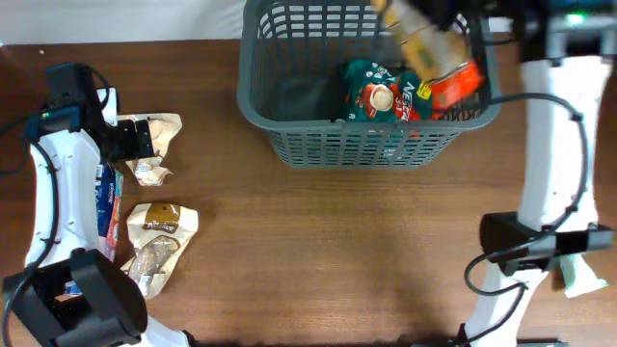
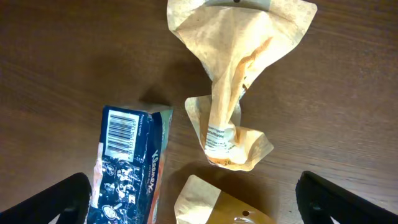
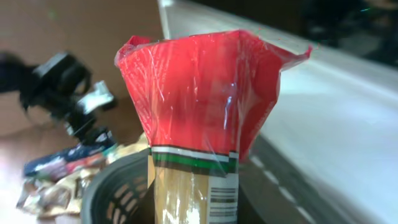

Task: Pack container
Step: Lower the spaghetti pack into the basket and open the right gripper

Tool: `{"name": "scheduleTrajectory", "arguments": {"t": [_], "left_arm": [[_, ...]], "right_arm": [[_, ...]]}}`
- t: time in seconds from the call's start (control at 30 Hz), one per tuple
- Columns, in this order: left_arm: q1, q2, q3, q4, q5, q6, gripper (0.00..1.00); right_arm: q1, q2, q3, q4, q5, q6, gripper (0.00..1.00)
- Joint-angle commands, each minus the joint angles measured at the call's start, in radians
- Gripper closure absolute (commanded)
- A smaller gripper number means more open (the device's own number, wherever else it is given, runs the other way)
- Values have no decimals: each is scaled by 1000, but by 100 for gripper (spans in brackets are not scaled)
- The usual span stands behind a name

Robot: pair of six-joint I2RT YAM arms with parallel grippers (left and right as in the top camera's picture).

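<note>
The dark grey basket (image 1: 366, 145) stands at the back centre, with green packets (image 1: 381, 92) inside. Its rim shows in the right wrist view (image 3: 118, 186). My right gripper (image 1: 445, 17) is shut on a tan packet with a red end (image 1: 439, 58) and holds it over the basket's right side; the packet fills the right wrist view (image 3: 199, 93) and hides the fingers. My left gripper (image 2: 199, 205) is open above packets at the left (image 1: 135, 140). A crumpled tan packet (image 2: 233, 81) lies ahead of it, and a blue packet (image 2: 127, 168) lies by its left finger.
Another tan packet (image 2: 217, 208) lies between the left fingers. These two tan packets and the blue packet (image 1: 108, 198) lie beside the left arm. A white object (image 1: 583, 275) sits by the right arm's base.
</note>
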Motion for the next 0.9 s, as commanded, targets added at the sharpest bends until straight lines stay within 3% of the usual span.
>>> {"name": "scheduleTrajectory", "arguments": {"t": [0.0, 0.3, 0.43, 0.87], "left_arm": [[5, 5, 6, -1, 15, 35, 0], [3, 5, 6, -5, 75, 81, 0], [-8, -3, 6, -40, 75, 116, 0], [-123, -127, 6, -83, 74, 169, 0]], "right_arm": [[36, -14, -45, 14, 53, -134, 97], [40, -14, -98, 26, 468, -414, 97], [40, -4, -98, 42, 590, -468, 97], [76, 149, -98, -68, 546, -477, 97]]}}
